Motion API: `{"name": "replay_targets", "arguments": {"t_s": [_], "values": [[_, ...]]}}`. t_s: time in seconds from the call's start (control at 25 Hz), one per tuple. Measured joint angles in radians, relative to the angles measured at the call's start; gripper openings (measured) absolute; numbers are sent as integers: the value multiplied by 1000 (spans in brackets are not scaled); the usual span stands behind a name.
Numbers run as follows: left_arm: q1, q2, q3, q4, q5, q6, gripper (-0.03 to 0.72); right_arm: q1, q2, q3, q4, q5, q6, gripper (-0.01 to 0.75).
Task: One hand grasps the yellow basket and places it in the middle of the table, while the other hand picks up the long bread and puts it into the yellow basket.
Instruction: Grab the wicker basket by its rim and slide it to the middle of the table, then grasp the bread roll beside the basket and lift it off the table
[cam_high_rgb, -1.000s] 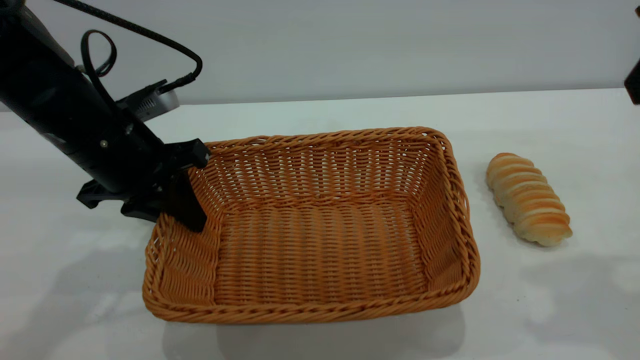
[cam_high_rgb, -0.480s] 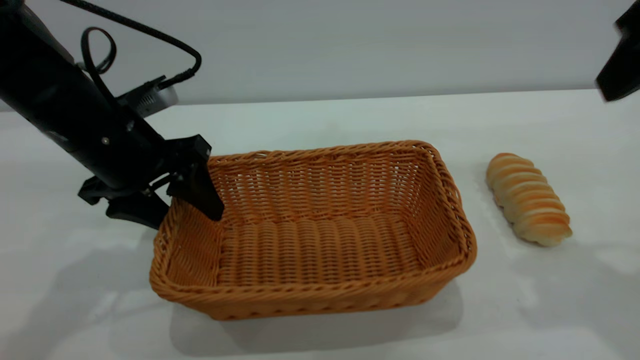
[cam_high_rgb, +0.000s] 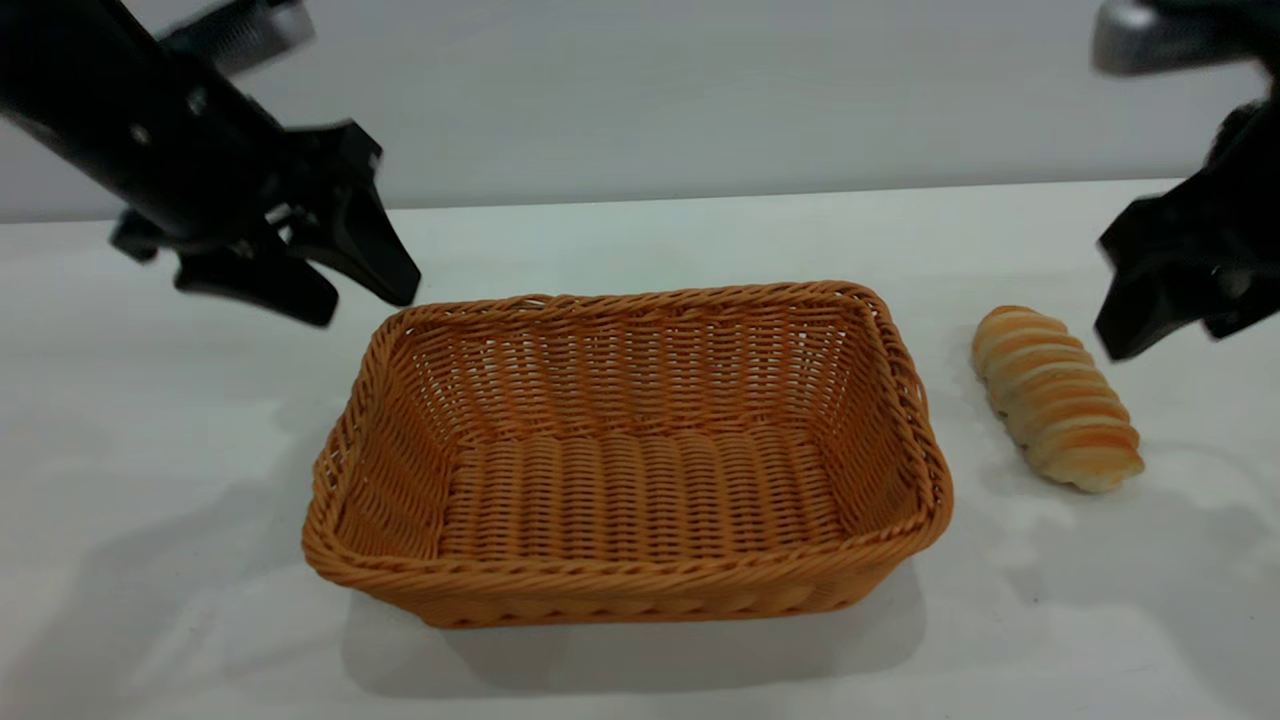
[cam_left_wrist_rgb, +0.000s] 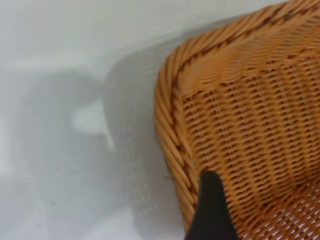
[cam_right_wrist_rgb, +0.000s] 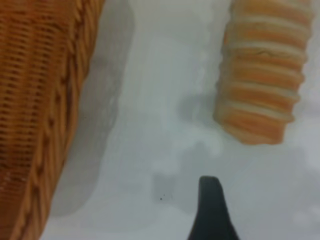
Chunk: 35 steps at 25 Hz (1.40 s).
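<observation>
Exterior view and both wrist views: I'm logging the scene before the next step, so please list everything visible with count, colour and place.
yellow basket: one, orange-tan wicker, empty, resting mid-table, nothing gripping it.
long bread: one, striped golden-orange and cream, lying on the table to the right of the basket, apart from it.
table: one, white, beneath everything.
wall: one, pale grey, behind the table.
left tool: one, black, fingers open, raised above the basket's back-left corner, touching nothing.
right tool: one, black, in the air just right of the bread's far end, not touching it.
</observation>
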<state>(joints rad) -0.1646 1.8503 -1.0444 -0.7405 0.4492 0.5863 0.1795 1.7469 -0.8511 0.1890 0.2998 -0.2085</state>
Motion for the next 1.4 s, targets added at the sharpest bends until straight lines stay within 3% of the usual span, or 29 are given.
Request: {"name": "replay_targets", "arguments": {"t_s": [0.76, 1.0, 1.4], "values": [[0, -276, 0, 84, 83, -4, 594, -16, 373, -349, -64, 97, 0, 591], [0, -360, 0, 87, 119, -4, 594, -58, 445, -418, -77, 137, 1, 591], [0, -442, 5, 69, 148, -4, 594, -61, 520, -477, -77, 157, 3, 587]]}}
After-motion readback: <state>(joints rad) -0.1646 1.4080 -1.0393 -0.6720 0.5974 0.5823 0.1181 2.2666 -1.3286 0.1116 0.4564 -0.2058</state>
